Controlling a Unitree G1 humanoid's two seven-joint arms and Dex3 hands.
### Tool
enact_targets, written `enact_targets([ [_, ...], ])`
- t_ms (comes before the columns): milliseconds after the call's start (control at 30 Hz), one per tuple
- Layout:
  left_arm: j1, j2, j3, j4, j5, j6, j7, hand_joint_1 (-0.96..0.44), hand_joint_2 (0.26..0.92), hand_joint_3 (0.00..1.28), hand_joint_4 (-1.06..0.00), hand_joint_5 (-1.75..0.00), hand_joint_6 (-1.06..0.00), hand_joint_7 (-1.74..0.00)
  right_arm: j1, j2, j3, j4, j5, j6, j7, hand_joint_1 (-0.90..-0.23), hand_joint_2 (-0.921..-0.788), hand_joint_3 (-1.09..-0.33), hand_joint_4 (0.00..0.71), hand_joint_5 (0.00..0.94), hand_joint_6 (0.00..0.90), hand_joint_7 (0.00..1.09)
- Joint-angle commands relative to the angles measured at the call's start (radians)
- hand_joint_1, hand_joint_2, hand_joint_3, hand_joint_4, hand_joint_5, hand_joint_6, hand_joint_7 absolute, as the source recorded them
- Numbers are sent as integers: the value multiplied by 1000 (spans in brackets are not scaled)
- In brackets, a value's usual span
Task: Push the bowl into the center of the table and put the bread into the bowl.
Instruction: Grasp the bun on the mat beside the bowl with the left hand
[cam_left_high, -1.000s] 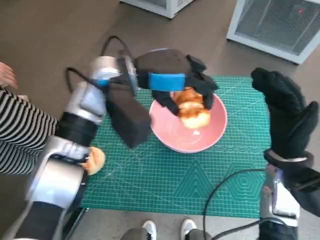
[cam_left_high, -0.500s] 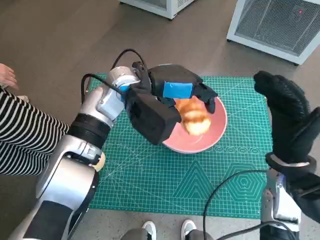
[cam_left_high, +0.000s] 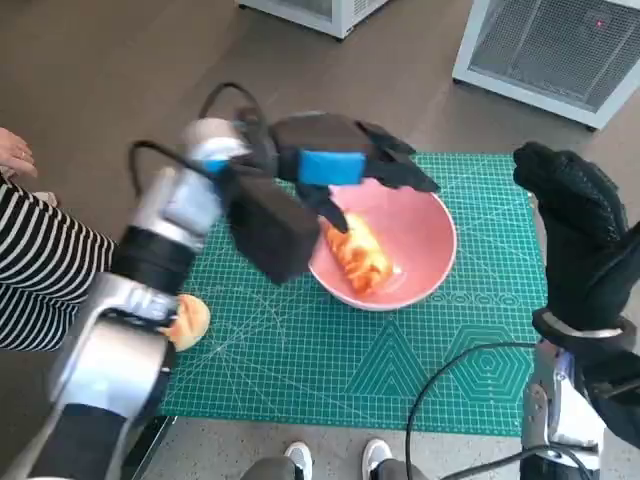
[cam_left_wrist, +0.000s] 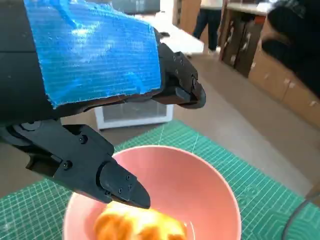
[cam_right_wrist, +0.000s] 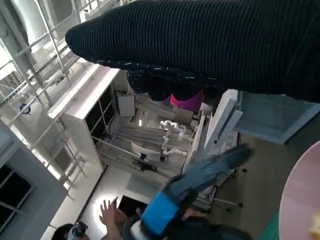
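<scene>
The bread (cam_left_high: 358, 255) lies inside the pink bowl (cam_left_high: 425, 235), on the bowl's inner slope toward the robot's left, and nothing grips it. The left wrist view confirms this: the bread (cam_left_wrist: 137, 225) rests on the bowl floor below the black fingers (cam_left_wrist: 107, 175), apart from them. The bowl stands on the green cutting mat (cam_left_high: 400, 370) covering the surface, roughly in its middle; judged from this, both parts of the task look done.

The left hand (cam_left_high: 345, 165) hovers over the bowl's far-left rim with its fingers spread and empty, which fits a release directly above the bowl. The right hand (cam_left_high: 575, 235) is raised at the mat's right edge, fingers extended and apart, holding nothing, well clear of the bowl.

Surroundings: a second bread roll (cam_left_high: 188, 320) lies at the mat's left edge, partly hidden by the left forearm. A person in striped trousers (cam_left_high: 45, 270) sits at the left. A black cable (cam_left_high: 450, 385) crosses the mat's near right corner. White appliances (cam_left_high: 545, 50) stand on the floor beyond. Nothing obstructs withdrawal of the left hand upward.
</scene>
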Motion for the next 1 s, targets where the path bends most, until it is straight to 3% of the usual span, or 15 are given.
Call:
enact_targets([
  [33,62,115,72,-126,-102,14,-79,-277,801,0,-159,-1,-332,-49,16,7,5,7,-10,12,-8,-686,-921,-711,158,2,76,483],
  [267,183,288,163,-288,-166,-7,-120,-365,822,10,-158,-3,-335,-44,3,3,8,33,-9,3,2,-687,-921,-709,160,3,77,486],
  [433,256,390,213,-327,-239,-17,-178,-462,872,32,-153,-3,-326,-42,-10,-2,10,53,-8,-1,10,-685,-921,-708,161,3,77,486],
  [567,343,473,249,-370,-266,22,-214,-462,859,22,-174,-13,-350,-59,-20,-6,14,68,-6,-3,19,-685,-921,-707,161,3,77,485],
  [1000,588,587,325,-421,-277,57,-219,-458,845,10,-215,-17,-379,-81,-49,-18,13,112,7,-10,60,-690,-921,-707,154,0,78,485],
])
